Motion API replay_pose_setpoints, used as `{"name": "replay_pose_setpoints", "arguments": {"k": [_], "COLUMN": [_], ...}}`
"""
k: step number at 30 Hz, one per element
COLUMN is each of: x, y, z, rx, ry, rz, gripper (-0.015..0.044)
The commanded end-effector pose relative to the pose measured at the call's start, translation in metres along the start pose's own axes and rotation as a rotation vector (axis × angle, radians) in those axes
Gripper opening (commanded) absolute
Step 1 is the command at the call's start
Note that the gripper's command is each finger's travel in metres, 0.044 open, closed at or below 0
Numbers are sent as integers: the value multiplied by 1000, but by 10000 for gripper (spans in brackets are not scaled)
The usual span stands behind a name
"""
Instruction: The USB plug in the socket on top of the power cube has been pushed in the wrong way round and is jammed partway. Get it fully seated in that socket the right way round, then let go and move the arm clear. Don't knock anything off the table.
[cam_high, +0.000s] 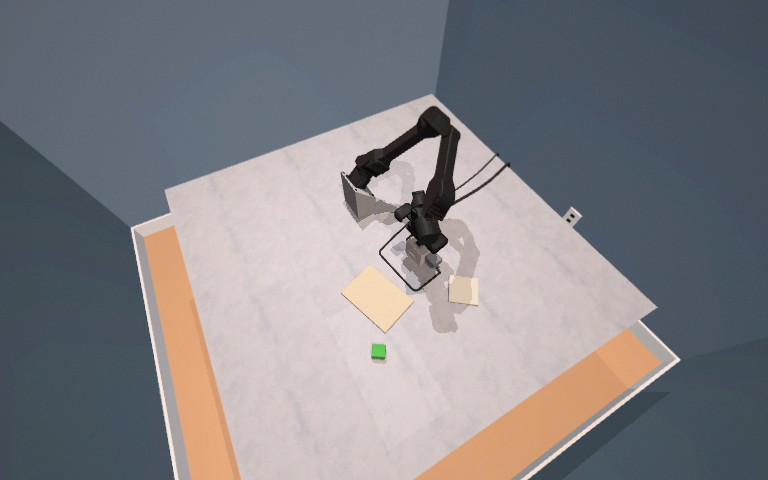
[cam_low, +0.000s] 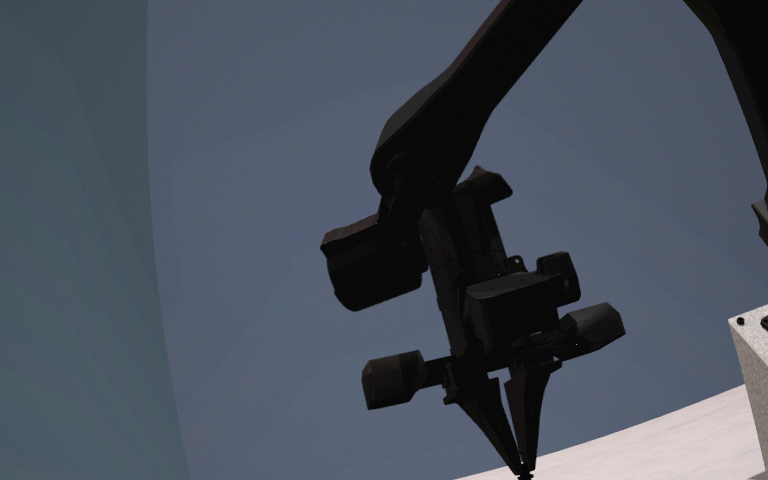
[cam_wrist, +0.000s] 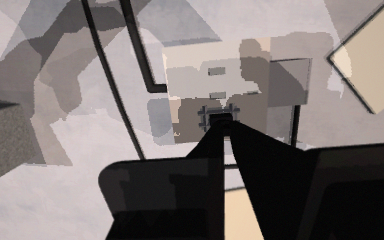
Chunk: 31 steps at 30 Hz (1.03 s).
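My gripper (cam_high: 420, 246) (cam_low: 524, 470) (cam_wrist: 224, 127): pinching black plug (cam_low: 526, 477) (cam_wrist: 220, 118) | power cube (cam_high: 417, 255) (cam_wrist: 200, 82): beneath | green block (cam_high: 378, 351): top view, lower left of my gripper

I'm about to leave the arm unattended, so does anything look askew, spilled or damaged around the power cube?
Nothing plainly stands out: no spill or visible damage, and the power cube looks upright. I can't tell whether the USB plug sits askew, because the gripper, closed on it, hides most of it.

Arm (cam_high: 446, 161) (cam_low: 447, 121) bent, jaws nearly together, pointing downward.
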<state>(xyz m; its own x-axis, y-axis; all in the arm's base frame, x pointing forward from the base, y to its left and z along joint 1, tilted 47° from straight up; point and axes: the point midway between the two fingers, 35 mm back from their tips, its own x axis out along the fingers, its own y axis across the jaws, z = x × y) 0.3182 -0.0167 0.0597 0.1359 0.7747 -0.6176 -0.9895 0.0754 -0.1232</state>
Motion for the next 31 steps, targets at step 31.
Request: {"name": "replay_pose_setpoints", "arguments": {"k": [31], "x": [-11], "y": [0], "z": [1], "rx": [-1], "ry": [0], "rz": [1], "gripper": [95]}}
